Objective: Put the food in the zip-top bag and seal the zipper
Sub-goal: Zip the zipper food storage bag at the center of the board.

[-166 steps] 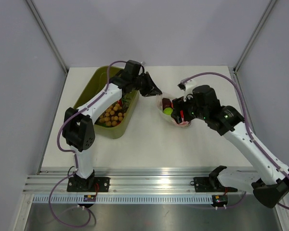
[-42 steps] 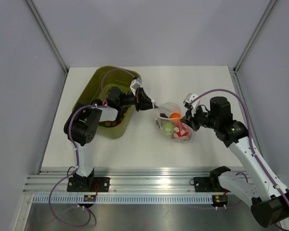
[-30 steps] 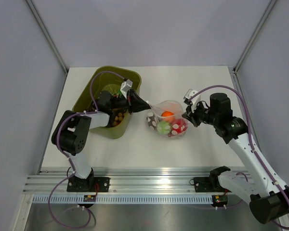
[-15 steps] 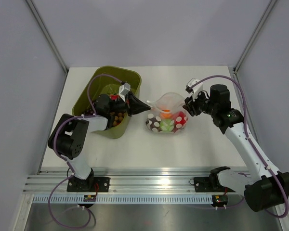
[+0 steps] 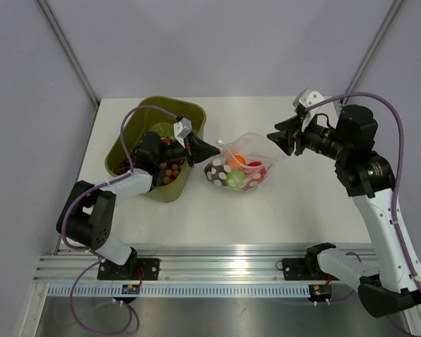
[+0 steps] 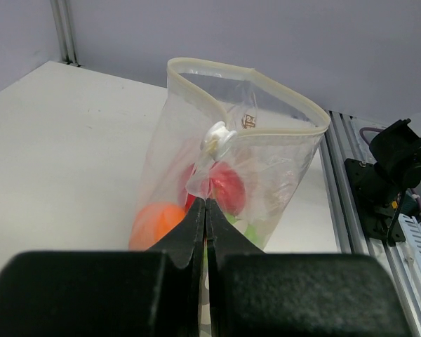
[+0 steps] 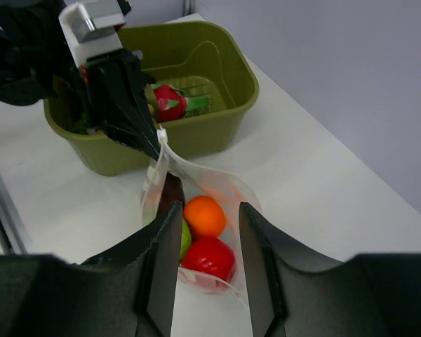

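Note:
The clear dotted zip-top bag [image 5: 240, 168] lies mid-table with its mouth open. Inside it is food: an orange piece [image 7: 205, 215], a red one [image 7: 209, 258], a green one [image 7: 184, 237] and a dark purple one [image 7: 170, 193]. My left gripper [image 5: 212, 149] is shut on the bag's left edge [image 6: 205, 203], just below the white slider [image 6: 218, 135]. The zipper strip [image 6: 281, 133] gapes in a loop. My right gripper [image 5: 278, 139] is open and empty, hovering above the bag's right side, with the food showing between its fingers [image 7: 210, 209].
The olive-green tub [image 5: 126, 137] stands left of the bag, against the left arm. It holds a red-and-green toy [image 7: 170, 102] and several small brown balls [image 5: 170, 172]. The aluminium rail [image 5: 224, 270] runs along the near edge.
My right gripper has lifted up and back to the right, away from the bag's right edge. The left gripper kept its pinch and the bag slid slightly left.

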